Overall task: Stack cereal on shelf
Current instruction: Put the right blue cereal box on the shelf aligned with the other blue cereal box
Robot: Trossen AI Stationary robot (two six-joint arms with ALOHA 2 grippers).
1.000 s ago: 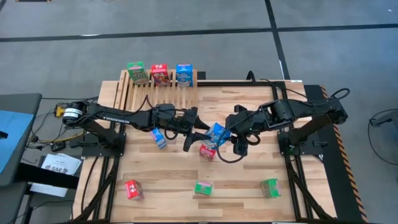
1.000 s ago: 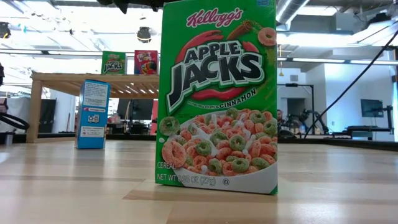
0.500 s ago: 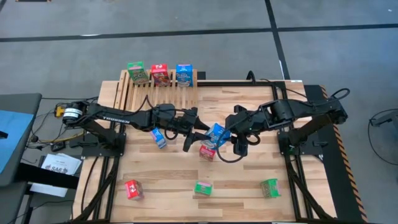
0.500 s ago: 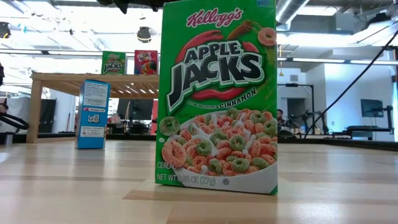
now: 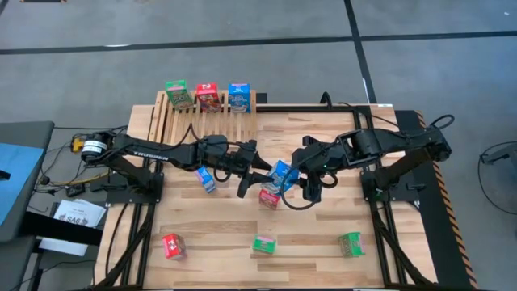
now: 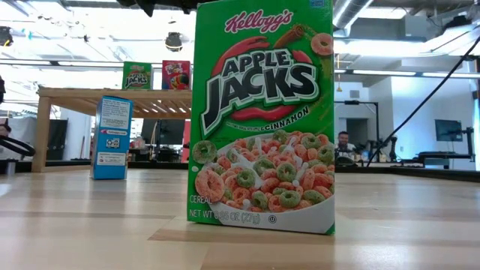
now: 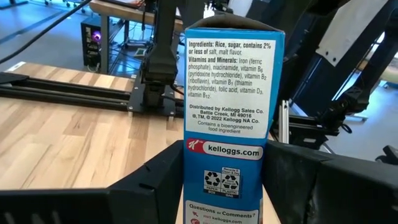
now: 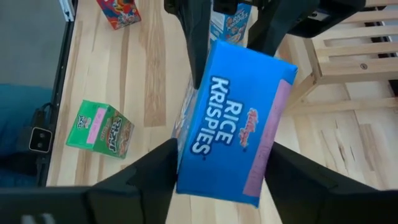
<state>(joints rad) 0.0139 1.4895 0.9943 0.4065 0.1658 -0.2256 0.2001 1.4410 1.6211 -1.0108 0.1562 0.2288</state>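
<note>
Seen from above, two dark robot arms met near the middle of a plank table (image 5: 323, 234). Both reached for one blue cereal box (image 5: 282, 175), which hung tilted between them.

The left gripper (image 5: 257, 168) was clenched on the blue box. In its own wrist view the box (image 7: 227, 118) stood upright between the two dark fingers (image 7: 152, 183), which pressed its sides, the ingredients panel facing the camera.

The right gripper (image 5: 300, 171) sat on the opposite side of the same box. In its wrist view the box (image 8: 233, 121), printed "Rice Krispies", lay slanted between its fingers (image 8: 152, 171). Its jaws looked slightly parted from the cardboard, but whether they had fully let go cannot be told.

Just below the held box, a red box (image 5: 270, 196) stood on the table. A second blue box (image 5: 207, 179) stood beside the left arm, just behind its gripper.

Beyond both grippers, at the far edge of the table, lay the slatted wooden shelf (image 5: 194, 121). Three boxes stood in a row along its far side: green (image 5: 178, 93), red (image 5: 208, 97) and blue (image 5: 239, 95).

Well apart from the grippers, along the near edge of the table, stood a red box (image 5: 173, 246), a green box (image 5: 263, 243) and another green box (image 5: 350, 243).

In the table-level view, a green Apple Jacks box (image 6: 261, 112) filled the foreground.
</note>
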